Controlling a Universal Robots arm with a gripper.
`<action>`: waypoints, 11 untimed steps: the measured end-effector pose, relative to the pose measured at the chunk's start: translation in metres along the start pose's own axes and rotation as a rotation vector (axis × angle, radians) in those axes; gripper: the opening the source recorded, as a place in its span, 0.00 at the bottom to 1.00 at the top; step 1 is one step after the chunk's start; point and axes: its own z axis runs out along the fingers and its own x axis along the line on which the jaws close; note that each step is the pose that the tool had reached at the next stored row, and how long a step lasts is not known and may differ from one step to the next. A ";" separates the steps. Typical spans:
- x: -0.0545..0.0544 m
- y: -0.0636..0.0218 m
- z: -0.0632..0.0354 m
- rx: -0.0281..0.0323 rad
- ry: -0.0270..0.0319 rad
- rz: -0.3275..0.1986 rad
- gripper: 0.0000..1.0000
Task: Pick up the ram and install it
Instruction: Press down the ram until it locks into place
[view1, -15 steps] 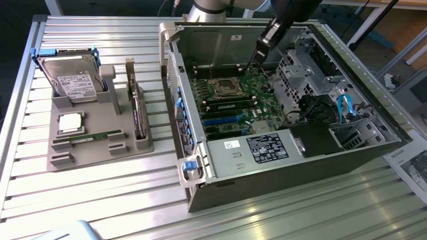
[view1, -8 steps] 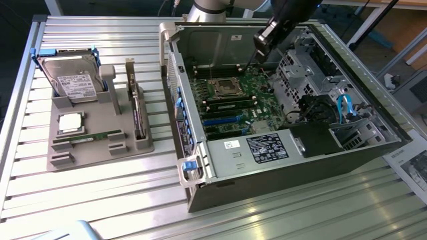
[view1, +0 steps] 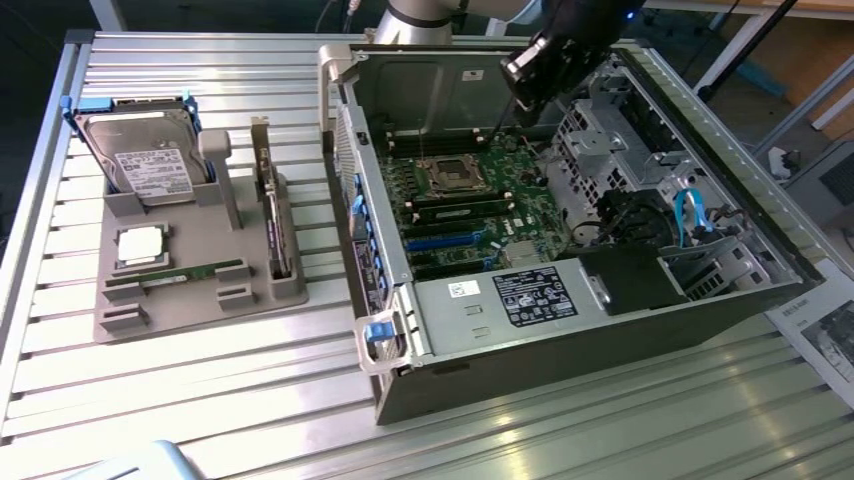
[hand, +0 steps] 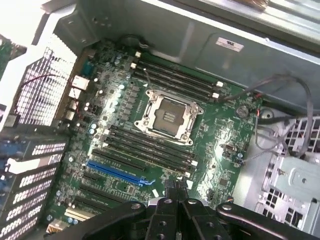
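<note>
Nearest in the exterior view, the open computer case (view1: 400, 375) lies on its side on the slatted metal table (view1: 200, 400). A black label (view1: 534, 297) with white print sits on the power supply cover at the case's near end, and a small white sticker (view1: 463, 289) is beside it; the writing on both is too small to read.

To the exterior view's left stands the grey parts holder (view1: 187, 290). The ram (view1: 176, 274), a thin green stick, lies flat in a slot along the holder's near edge. Just behind it rests the square silver processor (view1: 142, 246), then the hard drive (view1: 150, 165) upright in its blue bracket, its white label unreadable. An expansion card (view1: 271, 205) stands on edge along the holder's right side.

Farther back, the gripper (hand: 172, 202) hangs over the motherboard (view1: 474, 195) inside the case, its black fingers (hand: 162, 215) pressed together and holding nothing. So the ram sits well apart from the gripper, out on the holder, away to the exterior view's left.

In the wrist view, the empty processor socket (hand: 167, 116) lies beyond the fingertips, with dark memory slots (hand: 145, 145) on either side, and a white sticker (hand: 230, 45) on the far case wall, its text unreadable.
</note>
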 end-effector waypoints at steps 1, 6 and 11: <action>0.000 0.0000 0.0003 0.0006 -0.0024 0.023 0.10; 0.000 -0.0002 0.0027 0.0050 -0.0176 0.174 0.10; 0.000 -0.0004 0.0045 0.0079 -0.0274 0.272 0.10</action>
